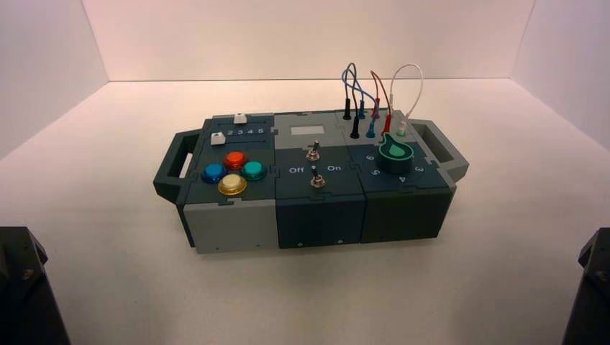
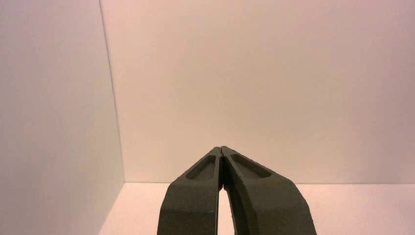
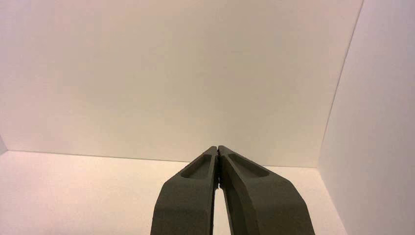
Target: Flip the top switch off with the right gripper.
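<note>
The box stands in the middle of the white floor in the high view. The top switch, a small silver toggle, sits just below the pale grey plate; its twin toggle is nearer the front, between the "Off" and "On" lettering. My right gripper is shut and empty, parked at the front right, pointing at the back wall; the box does not show in its wrist view. My left gripper is shut and empty, parked at the front left.
On the box: four coloured buttons at left, a green-topped knob at right, plugged wires at the back right, handles on both ends. The arms' dark bases sit at the lower corners. White walls enclose the area.
</note>
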You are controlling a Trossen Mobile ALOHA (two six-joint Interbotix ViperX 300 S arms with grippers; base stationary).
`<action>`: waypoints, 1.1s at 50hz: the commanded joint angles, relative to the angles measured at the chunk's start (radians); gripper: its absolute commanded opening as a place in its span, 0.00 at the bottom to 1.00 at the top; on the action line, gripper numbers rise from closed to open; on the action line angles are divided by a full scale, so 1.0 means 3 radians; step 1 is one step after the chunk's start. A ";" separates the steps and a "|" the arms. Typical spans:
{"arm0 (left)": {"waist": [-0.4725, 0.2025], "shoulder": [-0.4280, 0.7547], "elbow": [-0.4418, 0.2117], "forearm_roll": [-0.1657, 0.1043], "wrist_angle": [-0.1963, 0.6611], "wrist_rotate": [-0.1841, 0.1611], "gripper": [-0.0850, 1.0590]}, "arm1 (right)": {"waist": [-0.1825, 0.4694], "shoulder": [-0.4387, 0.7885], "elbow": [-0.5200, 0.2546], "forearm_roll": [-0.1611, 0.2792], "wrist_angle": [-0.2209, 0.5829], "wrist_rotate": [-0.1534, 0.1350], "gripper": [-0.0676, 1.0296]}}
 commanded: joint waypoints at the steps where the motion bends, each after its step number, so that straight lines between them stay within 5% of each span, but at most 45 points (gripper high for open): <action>1: -0.0005 0.0072 -0.0102 -0.0010 0.0036 -0.0010 0.04 | 0.0020 -0.0026 -0.0031 0.0010 -0.0010 0.0010 0.04; 16: -0.0031 0.0118 -0.0138 -0.0010 0.0276 -0.0010 0.04 | 0.0184 -0.0133 0.0031 0.0015 0.0072 0.0051 0.04; 25: -0.0215 0.0189 -0.0378 -0.0010 0.0711 -0.0010 0.04 | 0.0491 -0.0056 -0.0148 0.0015 0.0465 0.0046 0.04; 46: -0.0481 0.0598 -0.0879 -0.0031 0.1733 -0.0005 0.04 | 0.0537 0.0537 -0.0736 0.0015 0.1478 0.0041 0.04; 55: -0.0491 0.0752 -0.0987 -0.0056 0.2153 -0.0005 0.04 | 0.0731 0.0869 -0.0961 0.0015 0.1759 0.0036 0.04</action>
